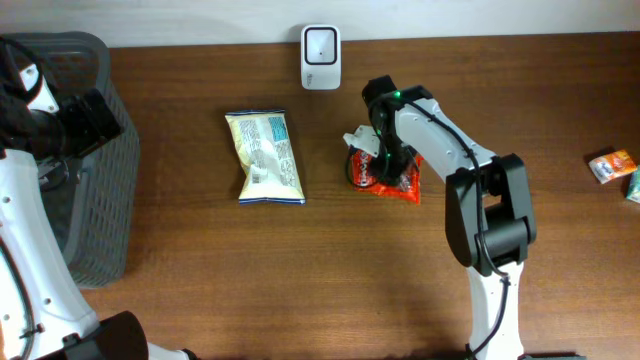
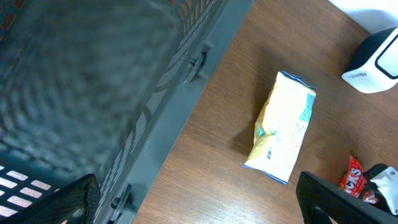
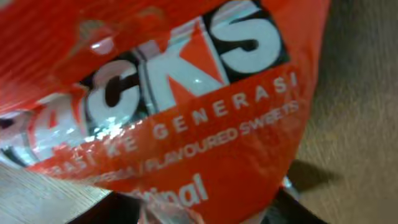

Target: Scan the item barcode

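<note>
The right gripper [image 1: 380,160] is sitting low over the one red sweets packet [image 3: 249,162], which is lying on the wooden table [image 1: 200,290] just right of centre, in front of the scanner [image 1: 320,57]. Its glossy, crinkled foil, with white lettering on black, is filling the wrist camera, and the jaws are still apart, closing on it. Near its left, one pale yellow packet [image 1: 265,157], pillow-shaped and edged in blue, is lying flat. The single scanner, white and rounded, is standing at the table's back edge. Two more small things, an orange packet [image 1: 611,165] and a teal packet [image 1: 634,186], are sitting at the far right, well apart from the rest. The left gripper [image 2: 193,190] is hovering with its two dark fingers [image 2: 74,199] spread wide above the one dark grey basket [image 1: 95,230], plastic with slatted walls.
</note>
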`<state>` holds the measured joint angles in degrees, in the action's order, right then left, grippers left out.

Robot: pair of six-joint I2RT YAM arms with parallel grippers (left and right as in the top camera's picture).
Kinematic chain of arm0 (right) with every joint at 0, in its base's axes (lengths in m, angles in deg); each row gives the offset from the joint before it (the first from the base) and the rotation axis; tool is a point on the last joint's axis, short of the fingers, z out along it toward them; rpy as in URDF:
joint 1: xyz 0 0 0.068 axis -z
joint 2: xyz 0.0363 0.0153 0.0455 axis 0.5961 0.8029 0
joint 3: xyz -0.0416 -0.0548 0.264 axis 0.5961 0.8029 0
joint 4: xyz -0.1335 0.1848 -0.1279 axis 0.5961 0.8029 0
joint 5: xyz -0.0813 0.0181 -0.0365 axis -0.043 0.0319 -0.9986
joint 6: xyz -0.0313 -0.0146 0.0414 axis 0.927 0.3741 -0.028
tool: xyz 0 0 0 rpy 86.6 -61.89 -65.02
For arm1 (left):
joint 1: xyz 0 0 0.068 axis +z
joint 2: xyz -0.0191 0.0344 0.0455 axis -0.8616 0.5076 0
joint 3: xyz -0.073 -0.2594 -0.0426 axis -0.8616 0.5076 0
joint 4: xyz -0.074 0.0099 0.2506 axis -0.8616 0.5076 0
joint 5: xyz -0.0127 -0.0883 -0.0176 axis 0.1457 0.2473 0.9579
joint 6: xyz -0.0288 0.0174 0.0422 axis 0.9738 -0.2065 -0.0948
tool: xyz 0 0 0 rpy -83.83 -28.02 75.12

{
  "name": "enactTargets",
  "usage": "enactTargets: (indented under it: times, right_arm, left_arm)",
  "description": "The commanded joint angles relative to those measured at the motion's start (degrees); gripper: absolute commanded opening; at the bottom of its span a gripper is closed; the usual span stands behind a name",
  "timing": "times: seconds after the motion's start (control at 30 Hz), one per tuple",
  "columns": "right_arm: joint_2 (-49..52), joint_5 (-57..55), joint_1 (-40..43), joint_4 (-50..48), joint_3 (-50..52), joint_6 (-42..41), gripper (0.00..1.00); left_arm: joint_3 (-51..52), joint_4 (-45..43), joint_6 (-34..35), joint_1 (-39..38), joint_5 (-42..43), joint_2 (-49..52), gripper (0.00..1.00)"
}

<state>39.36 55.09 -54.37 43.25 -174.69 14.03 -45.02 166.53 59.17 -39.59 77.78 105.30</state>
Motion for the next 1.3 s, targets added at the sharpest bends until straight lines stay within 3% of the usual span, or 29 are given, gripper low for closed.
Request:
enactTargets:
  times: [0.0,0.07,0.1,0.3,0.47,0.53,0.63,0.8,1.07,1.2,1.27]
  right_arm:
    - [-0.15,0.15,0.15,-3.39,1.6,-4.92,0.21]
    - [-0.22,0.15,0.15,-4.9,1.33,-8.81,0.06]
    - [-0.26,0.15,0.15,-5.22,0.44,-11.1,0.04]
    - [-0.26,0.24,0.13,-8.76,-14.47,-30.05,0.04]
    - [-0.24,2.8,0.11,-23.87,-17.68,-45.33,0.04]
    - [-0.17,9.51,-0.09,-33.22,-17.68,-46.05,0.04]
    - [1.46,9.9,-0.98,-42.91,-17.68,-49.46,0.04]
    - [6.25,9.9,-2.14,-51.32,-17.68,-49.48,0.04]
    - [6.1,9.16,-2.34,-54.69,-17.7,-49.66,0.04]
    - [2.21,7.26,-2.34,-48.06,-17.7,-47.01,0.05]
    - [0.5,7.3,-2.36,-41.44,-17.7,-43.1,0.26]
  left_arm:
    - [0.15,-0.09,0.52,0.2,0.63,-0.24,0.99]
    - [0.15,-0.09,0.52,0.2,0.61,-0.24,0.99]
    - [0.15,-0.09,0.55,0.2,0.61,-0.24,0.99]
    - [0.15,-0.09,0.52,0.2,0.61,-0.24,0.99]
    - [0.15,-0.09,0.55,0.2,0.61,-0.24,0.99]
    - [0.15,-0.09,0.55,0.2,0.61,-0.24,0.99]
    - [0.15,-0.09,0.55,0.2,0.63,-0.24,0.99]
    - [0.15,-0.09,0.52,0.2,0.61,-0.24,0.99]
    - [0.15,-0.07,0.55,0.2,0.61,-0.24,0.99]
    - [0.15,-0.09,0.52,0.2,0.61,-0.24,0.99]
    - [0.15,-0.09,0.55,0.2,0.61,-0.24,0.99]
